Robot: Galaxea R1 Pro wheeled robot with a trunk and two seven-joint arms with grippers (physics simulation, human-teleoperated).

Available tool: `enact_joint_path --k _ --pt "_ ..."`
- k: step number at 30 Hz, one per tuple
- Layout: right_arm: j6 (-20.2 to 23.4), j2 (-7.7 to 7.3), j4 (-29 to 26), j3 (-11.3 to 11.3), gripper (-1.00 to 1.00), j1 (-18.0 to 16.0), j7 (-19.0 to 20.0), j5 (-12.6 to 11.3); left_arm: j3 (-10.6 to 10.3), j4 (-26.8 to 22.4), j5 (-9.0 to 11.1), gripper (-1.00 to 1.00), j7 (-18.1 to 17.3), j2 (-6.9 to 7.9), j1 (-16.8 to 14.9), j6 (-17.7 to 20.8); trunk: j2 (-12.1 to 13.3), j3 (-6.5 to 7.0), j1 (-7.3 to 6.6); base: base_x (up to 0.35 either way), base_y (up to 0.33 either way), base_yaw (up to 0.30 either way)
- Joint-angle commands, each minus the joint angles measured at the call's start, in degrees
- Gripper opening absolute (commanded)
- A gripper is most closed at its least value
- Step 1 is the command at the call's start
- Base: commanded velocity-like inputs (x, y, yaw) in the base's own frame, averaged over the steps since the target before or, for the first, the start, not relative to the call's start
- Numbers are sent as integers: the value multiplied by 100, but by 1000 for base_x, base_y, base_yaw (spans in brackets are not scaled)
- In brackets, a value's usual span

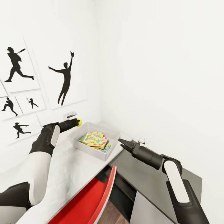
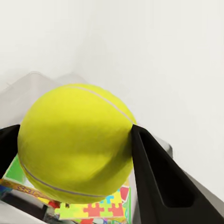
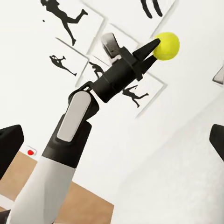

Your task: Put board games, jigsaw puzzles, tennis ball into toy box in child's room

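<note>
Tennis ball [image 2: 74, 142] clamped between the two fingers of the left hand [image 1: 75, 123], raised off the bench [image 1: 71, 169] and poised just at the near corner of the toy box [image 1: 113, 134], not yet over its middle. Below and just ahead of that hand: the box's grey rim, and inside it a jigsaw puzzle [image 1: 95, 138] lying flat on top of a stack of flat boxes, an orange-lettered edge peeking out beneath in the left wrist view. Farther off, across the box from the loaded hand: right hand [image 1: 125, 144], fingers wide open, gripping nothing, hovering beside the box's far edge above the lower dark grey unit [image 1: 155, 183].

Step in hand, by the look of it: carrying the ball to the box, likely the last toy on the bench. Next move calls for a short reach forward until the ball sits over the puzzle, a slight lowering, then letting go gently, lest it bounce or roll over the shallow rim.
</note>
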Motion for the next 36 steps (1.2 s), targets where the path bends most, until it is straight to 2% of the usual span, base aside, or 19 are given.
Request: enact_joint_path --k 1,3,8,18,22,25,30,36 --pt "-34 8 1 0 100 -6 30 30 8 45 31 -100 17 -21 -19 22 -13 -8 4 0 0 55" --pt "-171 25 2 19 100 -8 16 38 3 161 21 -100 170 -82 -47 -24 -13 3 4 0 0 58" --pt "-227 19 2 24 100 -11 -50 42 -2 265 19 -100 357 -113 -63 -85 -13 28 4 0 0 60" --pt "-227 28 3 40 100 -7 -69 42 -8 818 18 -100 414 -128 -67 -860 -13 71 4 0 0 57" --pt "-226 34 3 46 100 -6 -75 42 -14 947 14 -100 459 -123 -67 -983 -13 73 4 0 0 12" --pt "-227 37 3 58 100 -6 -98 43 -15 1171 6 -100 629 -118 -67 -1082 -13 74 4 0 0 2" --pt "-241 38 3 216 100 -6 -375 43 -14 1280 7 -100 743 -126 -67 -1182 -13 74 4 0 0 0" --pt "-243 41 3 254 100 -6 -623 39 -12 1298 2 -100 750 -128 -67 -1216 -13 74 4 0 0 0"
